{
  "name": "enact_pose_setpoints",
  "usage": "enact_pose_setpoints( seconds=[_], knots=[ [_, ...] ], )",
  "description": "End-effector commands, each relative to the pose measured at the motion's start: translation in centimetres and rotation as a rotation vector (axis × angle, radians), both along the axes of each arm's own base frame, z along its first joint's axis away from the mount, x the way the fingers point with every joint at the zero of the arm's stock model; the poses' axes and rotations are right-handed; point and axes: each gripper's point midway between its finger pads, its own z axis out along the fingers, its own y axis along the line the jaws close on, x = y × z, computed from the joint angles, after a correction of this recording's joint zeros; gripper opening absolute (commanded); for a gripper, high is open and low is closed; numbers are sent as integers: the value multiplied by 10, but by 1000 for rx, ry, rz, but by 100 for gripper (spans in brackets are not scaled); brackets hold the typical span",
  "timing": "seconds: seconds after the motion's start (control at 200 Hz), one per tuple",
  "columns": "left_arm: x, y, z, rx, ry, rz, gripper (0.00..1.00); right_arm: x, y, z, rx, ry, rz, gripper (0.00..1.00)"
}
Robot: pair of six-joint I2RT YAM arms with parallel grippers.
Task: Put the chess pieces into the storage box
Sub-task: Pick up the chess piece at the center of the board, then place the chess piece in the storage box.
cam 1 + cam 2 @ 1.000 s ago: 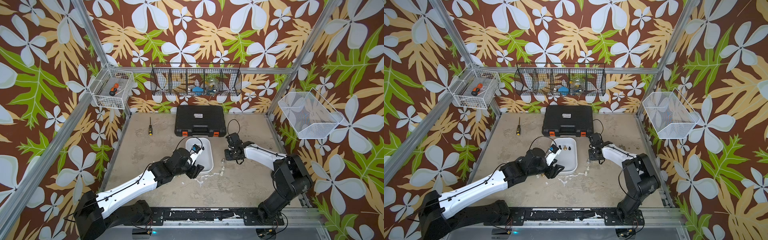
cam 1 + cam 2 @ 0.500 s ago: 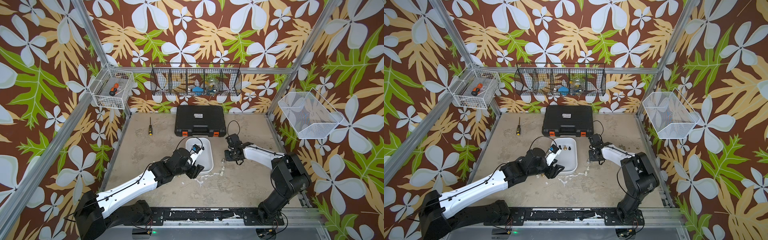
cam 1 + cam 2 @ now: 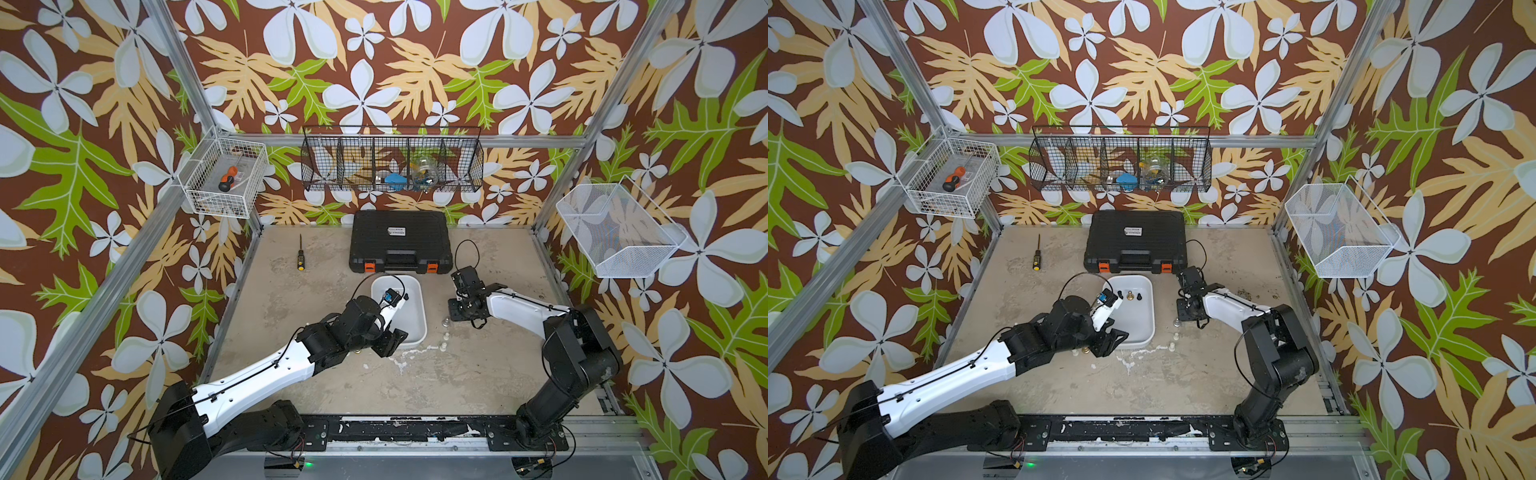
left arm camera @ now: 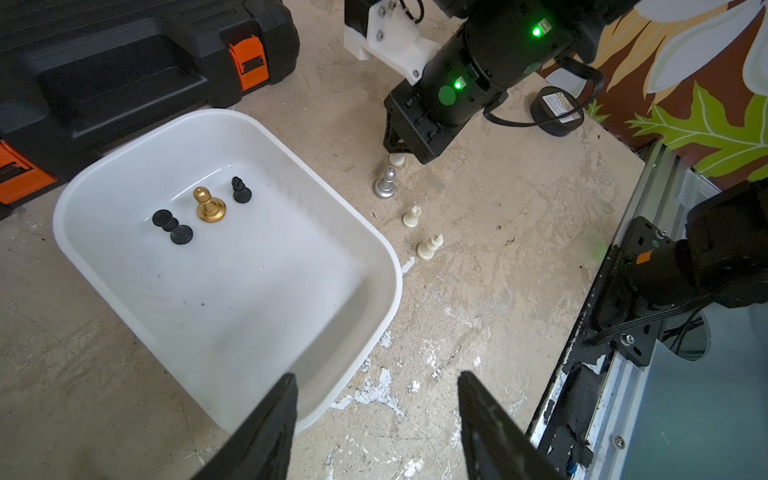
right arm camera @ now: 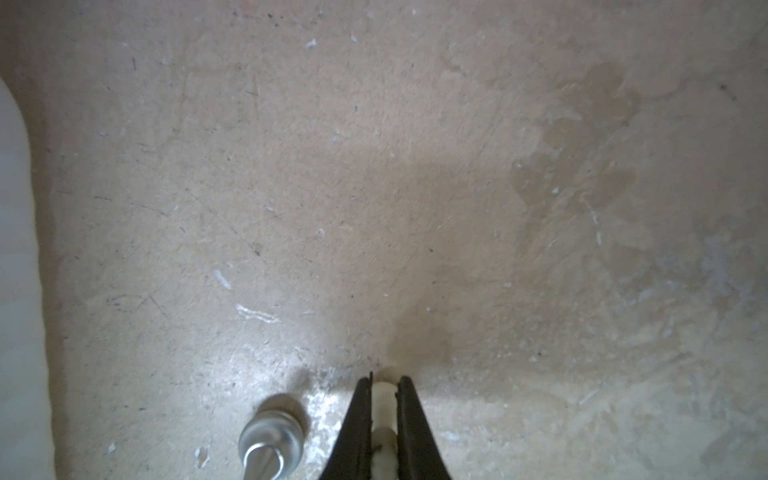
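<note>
Cream chess piece (image 5: 383, 394) is sitting pinched between the fingers of the right gripper (image 5: 384, 380), the jaws squeezing it from both sides. It is standing upright, long axis vertical, out on the bare table (image 5: 291, 187), not yet in the storage box (image 4: 249, 299). From that gripper the box is lying toward the robot's left, near but apart. A silver pawn (image 4: 385, 185) is standing just beside the held piece, a little to the box side. By my reading the carry is going to need a lift clear of that pawn and then over the box's rim.

Two more cream pieces (image 4: 412, 216) are standing in a loose row nearer the robot's base, alongside the same wall of the box. Inside the box a gold pawn (image 4: 209, 205) is standing between two black pieces (image 4: 241, 190), one of which seems to be lying over.

The left gripper (image 4: 377, 376) is hanging over the box's near corner with jaws spread and nothing between them. Being nearer, it looks better placed for the small gold piece (image 3: 1086, 350) showing by it in a top view. A black toolcase (image 4: 124, 62) is sitting behind the box.

Whether the held piece's base is touching the table I cannot tell: the gripper body is covering it from above, and the fingers are hiding most of it in the right wrist view.
</note>
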Motion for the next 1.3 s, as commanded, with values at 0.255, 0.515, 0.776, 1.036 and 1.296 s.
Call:
enact_pose_setpoints(
  seconds=[0.255,0.515,0.776,1.036,1.296],
  knots=[
    [29,30,4,-14,-3,173,64,16,14,57,25,-95,37,9],
    [75,88,11,-161,51,404,64,20,105,119,111,-198,255,8],
    [79,103,6,-138,64,430,64,17,202,101,132,-172,447,8],
    [67,118,-20,-63,99,471,65,20,244,67,87,-130,522,8],
    [65,114,-8,-106,81,451,65,22,252,41,18,-95,530,8]
  ],
)
